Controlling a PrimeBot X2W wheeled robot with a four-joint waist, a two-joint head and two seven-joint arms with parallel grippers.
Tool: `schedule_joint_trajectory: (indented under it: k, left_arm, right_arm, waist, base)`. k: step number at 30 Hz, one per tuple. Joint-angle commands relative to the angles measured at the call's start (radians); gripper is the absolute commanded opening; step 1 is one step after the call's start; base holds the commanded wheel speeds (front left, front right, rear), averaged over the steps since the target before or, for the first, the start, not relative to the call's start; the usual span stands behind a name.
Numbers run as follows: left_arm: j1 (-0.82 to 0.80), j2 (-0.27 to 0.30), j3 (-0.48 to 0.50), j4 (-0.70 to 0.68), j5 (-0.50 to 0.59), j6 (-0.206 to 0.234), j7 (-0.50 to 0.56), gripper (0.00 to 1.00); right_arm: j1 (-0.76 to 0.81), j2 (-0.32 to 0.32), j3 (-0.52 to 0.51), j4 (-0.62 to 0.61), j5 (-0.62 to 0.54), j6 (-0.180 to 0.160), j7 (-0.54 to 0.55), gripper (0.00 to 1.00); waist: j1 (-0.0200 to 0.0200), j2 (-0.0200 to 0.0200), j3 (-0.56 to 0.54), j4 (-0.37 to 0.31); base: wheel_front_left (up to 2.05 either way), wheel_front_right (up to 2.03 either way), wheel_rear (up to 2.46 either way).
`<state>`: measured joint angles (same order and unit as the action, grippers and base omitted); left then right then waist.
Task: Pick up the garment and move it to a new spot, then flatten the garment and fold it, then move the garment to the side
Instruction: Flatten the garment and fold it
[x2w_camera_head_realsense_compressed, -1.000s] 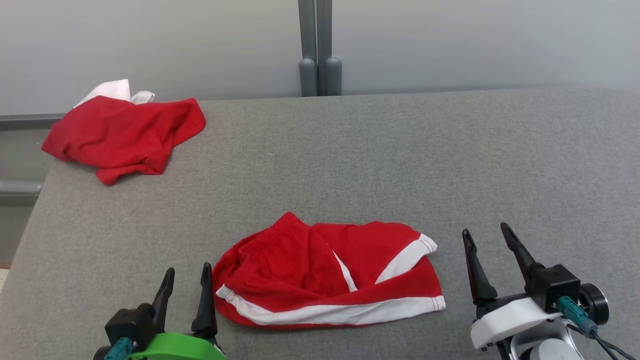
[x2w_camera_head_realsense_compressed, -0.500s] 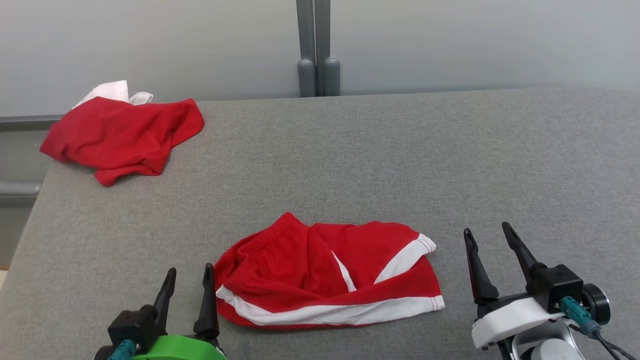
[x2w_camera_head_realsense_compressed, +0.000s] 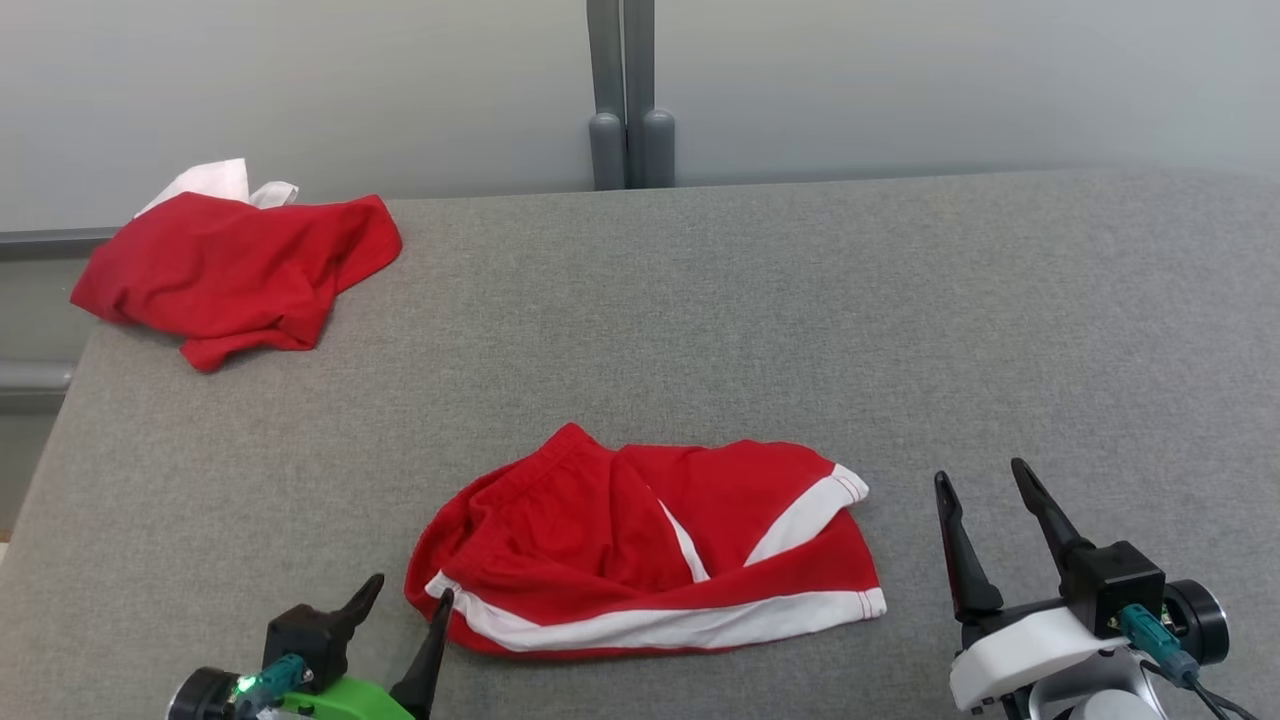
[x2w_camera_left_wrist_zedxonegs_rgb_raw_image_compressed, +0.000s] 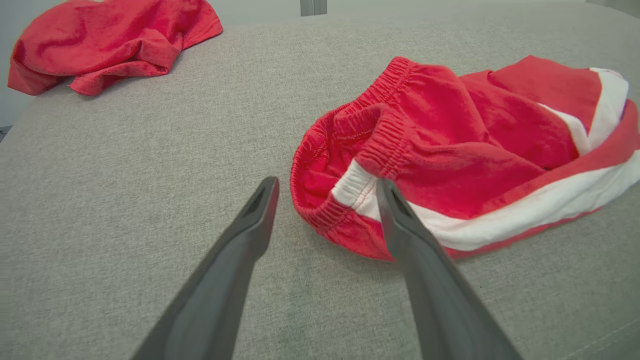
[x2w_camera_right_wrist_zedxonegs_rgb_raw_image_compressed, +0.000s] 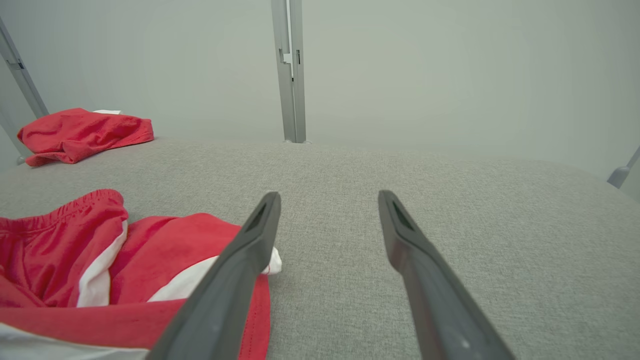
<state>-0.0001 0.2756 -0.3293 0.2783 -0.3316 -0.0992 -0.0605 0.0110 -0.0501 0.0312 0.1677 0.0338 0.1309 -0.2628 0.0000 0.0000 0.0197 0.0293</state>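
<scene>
The red shorts (x2w_camera_head_realsense_compressed: 645, 545) with white stripes lie crumpled at the 6 o'clock side of the grey table (x2w_camera_head_realsense_compressed: 800, 300), near its front edge. The left hand (x2w_camera_head_realsense_compressed: 411, 587) sits at their 8 o'clock, released, with its fingers spread. The head view shows it tilted toward the cloth. The left wrist view brings out the gathered elastic waistband (x2w_camera_left_wrist_zedxonegs_rgb_raw_image_compressed: 387, 140) bunched just past the two fingers, with one fingertip (x2w_camera_left_wrist_zedxonegs_rgb_raw_image_compressed: 392, 205) overlapping the white stripe; whether it touches I cannot tell. The right hand (x2w_camera_head_realsense_compressed: 979, 471) stands at the shorts' 3 o'clock, also released and holding nothing. Its wrist view shows the white hem corner (x2w_camera_right_wrist_zedxonegs_rgb_raw_image_compressed: 275, 262) just beside one finger. A second red garment (x2w_camera_head_realsense_compressed: 235, 275) lies at the table's 10 o'clock corner, with a white cloth (x2w_camera_head_realsense_compressed: 205, 180) behind it.
</scene>
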Motion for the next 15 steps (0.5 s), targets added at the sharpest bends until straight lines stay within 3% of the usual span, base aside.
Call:
schedule_joint_trajectory:
  k: [1,15]
  left_arm:
    - [-0.029,0.017,-0.004,0.003,0.001,-0.006,0.008,1.00]
    - [-0.104,0.099,-0.122,0.035,-0.044,-0.030,0.070,1.00]
  right_arm:
    - [0.008,-0.001,0.002,0.005,-0.004,0.000,-0.003,1.00]
    - [0.000,-0.002,0.018,0.025,-0.006,0.000,-0.003,1.00]
  waist:
    - [0.0000,0.0000,0.001,-0.002]
    - [0.0000,0.0000,0.014,-0.031]
  base:
    - [0.00,0.00,0.00]
    - [0.00,0.00,0.00]
